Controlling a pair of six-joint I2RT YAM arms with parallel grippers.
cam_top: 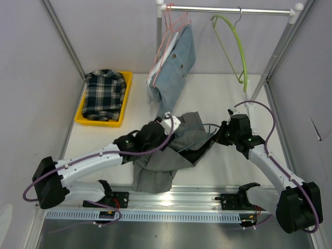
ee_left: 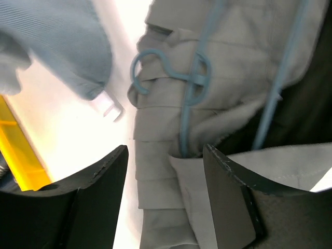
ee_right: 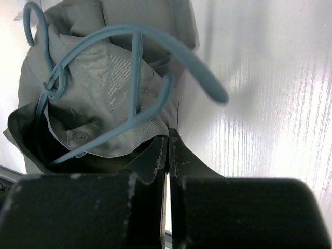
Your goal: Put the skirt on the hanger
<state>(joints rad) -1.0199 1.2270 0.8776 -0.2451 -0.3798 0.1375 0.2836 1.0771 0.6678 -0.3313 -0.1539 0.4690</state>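
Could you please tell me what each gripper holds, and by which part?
Left gripper: open, nothing held. Right gripper: shut, apparently pinching the skirt at its edge.

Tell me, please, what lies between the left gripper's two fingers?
Pleated fabric of the grey skirt fills the gap between the open left gripper's fingers, with the blue hanger's wire running into its folds there; the left wrist view shows it.

Over at 10 o'clock on the white table (cam_top: pixel 218 98) a yellow tray (cam_top: pixel 98 123) is holding a crumpled plaid shirt (cam_top: pixel 105 93), while up at 12 a denim garment (cam_top: pixel 179 62) is hanging off pink hangers (cam_top: pixel 171 26) on the clothes rail (cam_top: pixel 259 10) and a lone green hanger (cam_top: pixel 241 54) is dangling from that same rail around 1 o'clock.
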